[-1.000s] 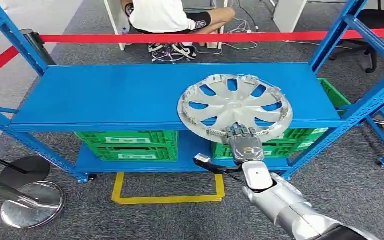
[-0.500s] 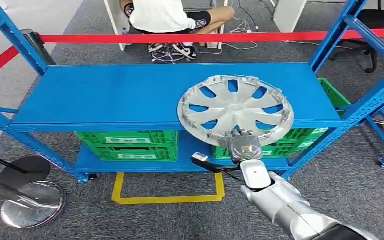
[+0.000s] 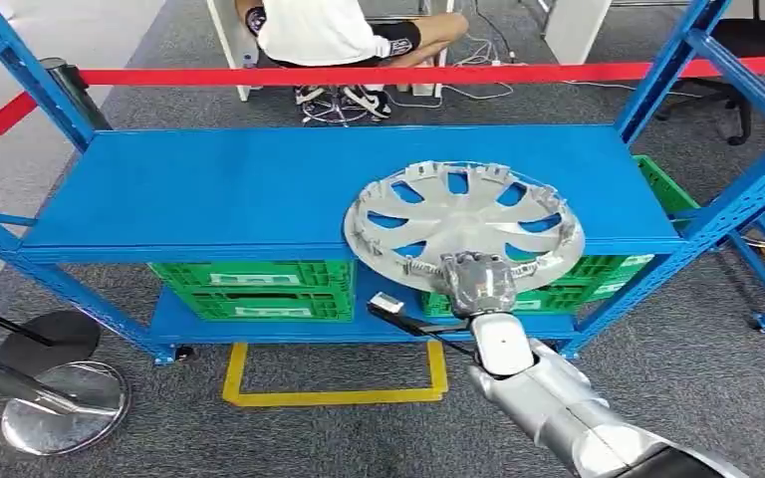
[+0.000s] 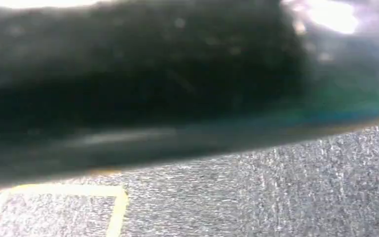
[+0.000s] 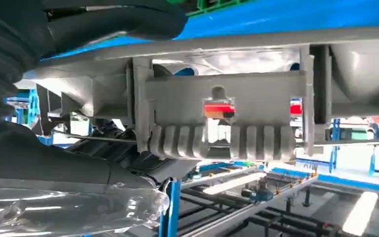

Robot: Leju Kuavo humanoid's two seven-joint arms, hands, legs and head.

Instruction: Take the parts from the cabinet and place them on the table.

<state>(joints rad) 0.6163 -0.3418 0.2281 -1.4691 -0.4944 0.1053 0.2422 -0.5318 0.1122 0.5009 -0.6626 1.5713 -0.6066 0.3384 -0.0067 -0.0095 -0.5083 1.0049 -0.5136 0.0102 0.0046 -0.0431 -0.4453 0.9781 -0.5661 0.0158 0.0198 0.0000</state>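
I am watching my right hand (image 3: 476,282) gripping the near rim of the silver hubcap (image 3: 463,223), which is tilting up off the blue shelf (image 3: 209,189). Green crates (image 3: 251,289) are sitting on the lower shelf; I cannot tell their contents, nor my left hand's state.

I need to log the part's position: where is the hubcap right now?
In the head view the silver hubcap sits at the right front of the blue shelf, overhanging its edge above the green crates, with the right hand gripping its near rim.

Silver spoked hubcap (image 3: 463,219) tilts on the blue shelf (image 3: 209,189), front edge overhanging.
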